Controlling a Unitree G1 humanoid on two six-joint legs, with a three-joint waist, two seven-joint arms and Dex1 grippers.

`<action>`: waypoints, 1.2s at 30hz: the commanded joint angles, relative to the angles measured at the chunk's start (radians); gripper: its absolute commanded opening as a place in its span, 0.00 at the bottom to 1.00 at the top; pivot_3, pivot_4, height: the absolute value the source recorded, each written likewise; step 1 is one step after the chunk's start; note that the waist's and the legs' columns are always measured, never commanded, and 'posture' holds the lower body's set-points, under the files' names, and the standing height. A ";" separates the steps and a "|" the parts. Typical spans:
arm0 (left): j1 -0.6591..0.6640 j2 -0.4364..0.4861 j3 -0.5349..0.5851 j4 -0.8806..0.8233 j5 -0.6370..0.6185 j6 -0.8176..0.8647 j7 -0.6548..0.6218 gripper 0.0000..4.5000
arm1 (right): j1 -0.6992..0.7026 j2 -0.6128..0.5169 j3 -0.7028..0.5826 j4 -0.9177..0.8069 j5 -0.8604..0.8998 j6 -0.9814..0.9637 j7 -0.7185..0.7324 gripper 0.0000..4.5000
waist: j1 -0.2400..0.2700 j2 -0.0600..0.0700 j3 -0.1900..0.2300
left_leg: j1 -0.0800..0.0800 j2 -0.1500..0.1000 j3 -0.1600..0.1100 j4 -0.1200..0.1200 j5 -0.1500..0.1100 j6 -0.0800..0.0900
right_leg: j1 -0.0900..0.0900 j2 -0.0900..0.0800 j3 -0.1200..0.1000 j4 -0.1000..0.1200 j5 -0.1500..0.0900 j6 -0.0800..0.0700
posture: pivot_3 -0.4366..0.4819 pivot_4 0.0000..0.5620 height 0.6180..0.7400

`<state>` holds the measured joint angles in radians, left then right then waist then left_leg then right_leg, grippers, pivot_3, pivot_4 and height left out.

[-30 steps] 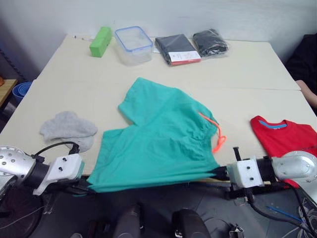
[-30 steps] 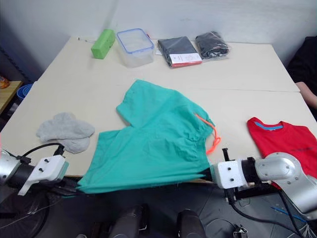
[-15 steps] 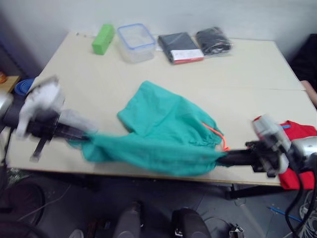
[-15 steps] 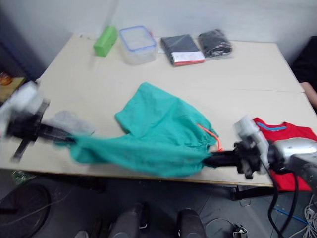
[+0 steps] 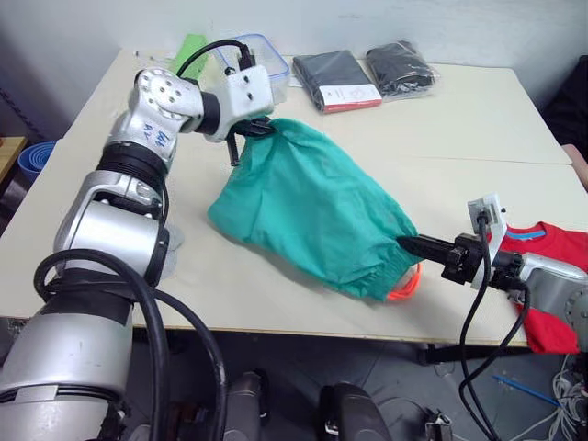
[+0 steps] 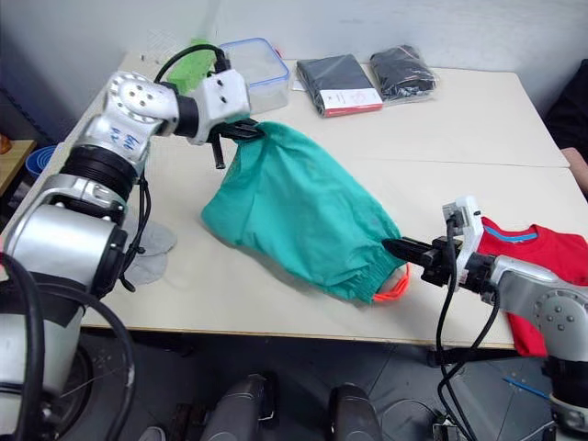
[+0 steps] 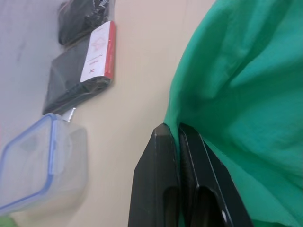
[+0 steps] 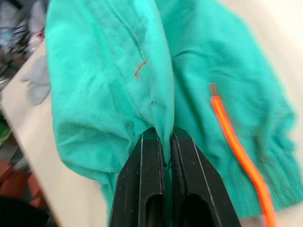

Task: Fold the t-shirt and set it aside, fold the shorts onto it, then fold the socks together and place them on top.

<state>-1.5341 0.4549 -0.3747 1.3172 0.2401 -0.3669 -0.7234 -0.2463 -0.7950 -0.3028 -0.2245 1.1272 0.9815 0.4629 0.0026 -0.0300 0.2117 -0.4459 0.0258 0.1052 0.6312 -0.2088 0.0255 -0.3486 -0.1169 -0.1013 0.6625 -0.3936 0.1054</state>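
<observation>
A pale, smooth wooden table [image 5: 478,119] fills most of the frame against a light wall. The shorts [image 5: 312,216], soft teal-green fabric, stretch in a rumpled diagonal band from upper left of centre down to lower right, with the gathered elastic waistband and a loop of orange drawstring [image 5: 407,287] at the lower end. The left gripper [image 5: 260,129], at upper left, has its two black fingers clamped together on the top corner of the cloth; the left wrist view shows fabric pinched in the thin slit between them. The right gripper [image 5: 411,245], at lower right, is likewise closed on the waistband end, cloth caught between its fingers.

The t-shirt [image 5: 551,276], bright red with a blue neck trim, lies flat at the far right edge. The socks [image 6: 152,246], grey knit, sit at the left behind the left arm.

Along the top edge are a clear plastic box [image 6: 257,61] with a blue rim, a green block [image 6: 188,69], and two dark packets [image 5: 367,73] in shiny wrapping.
</observation>
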 commanded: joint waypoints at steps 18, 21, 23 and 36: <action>0.003 0.047 0.171 0.013 0.057 -0.082 0.184 0.88 | 0.089 -0.087 -0.048 -0.257 -0.401 -0.242 0.041 0.92 | -0.005 0.000 0.000 | 0.000 0.000 0.009 -0.001 0.003 0.001 | -0.010 -0.004 0.001 0.010 0.000 0.000 | 0.48 0.27 1.00; 0.079 0.110 0.224 -0.043 -0.026 -0.196 -0.095 0.99 | 0.169 -0.171 -0.007 -0.380 -0.512 -0.373 0.169 1.00 | -0.004 0.000 0.000 | 0.000 0.000 0.011 -0.001 0.003 0.001 | -0.011 -0.005 0.000 0.010 0.000 0.000 | 0.48 0.27 1.00; 0.176 0.163 0.229 -0.112 -0.070 -0.261 -0.287 0.99 | 0.220 -0.205 0.033 -0.463 -0.562 -0.434 0.230 1.00 | -0.005 0.000 0.000 | 0.003 -0.001 0.013 -0.002 0.003 0.002 | -0.010 -0.007 0.000 0.009 0.000 0.000 | 0.48 0.27 1.00; 0.524 0.261 0.162 -0.366 -0.016 -0.376 -0.380 0.99 | 0.217 -0.225 0.440 -0.381 -1.133 -0.763 0.272 1.00 | 0.003 -0.002 -0.001 | 0.004 -0.001 0.013 0.003 0.002 0.004 | -0.007 -0.014 -0.003 0.012 0.001 -0.001 | 0.48 0.27 1.00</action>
<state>-1.0087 0.7194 -0.2012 0.9808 0.2044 -0.7193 -1.1360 -0.0224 -1.0241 0.1190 -0.6234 0.0599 0.2610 0.7461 0.0060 -0.0319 0.2107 -0.4421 0.0237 0.1181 0.6347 -0.2069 0.0304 -0.3554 -0.1307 -0.1042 0.6746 -0.3921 0.1046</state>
